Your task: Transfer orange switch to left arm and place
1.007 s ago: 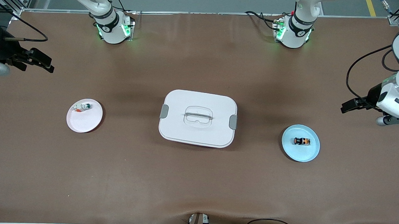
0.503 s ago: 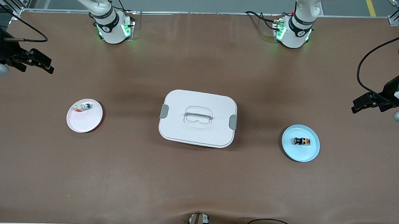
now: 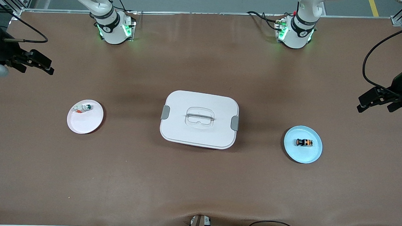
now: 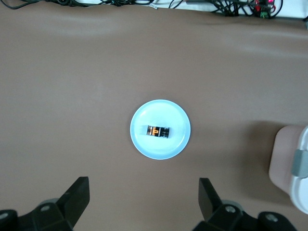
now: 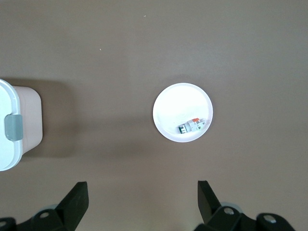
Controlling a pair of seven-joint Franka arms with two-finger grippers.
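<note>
We see the box (image 3: 199, 119) at the table's (image 3: 198, 186) centre. On a plate (image 3: 311, 155) at its 4 o'clock, toward the left arm's end, lies the orange switch (image 3: 304, 142) (about mid-plate). At the box's 9 o'clock, toward the right arm's end, a second plate (image 3: 83, 124) carries a small breaker part (image 3: 82, 108) by its 12 o'clock rim.

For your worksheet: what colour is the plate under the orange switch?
Light blue plate; clearest in the left wrist view.
</note>
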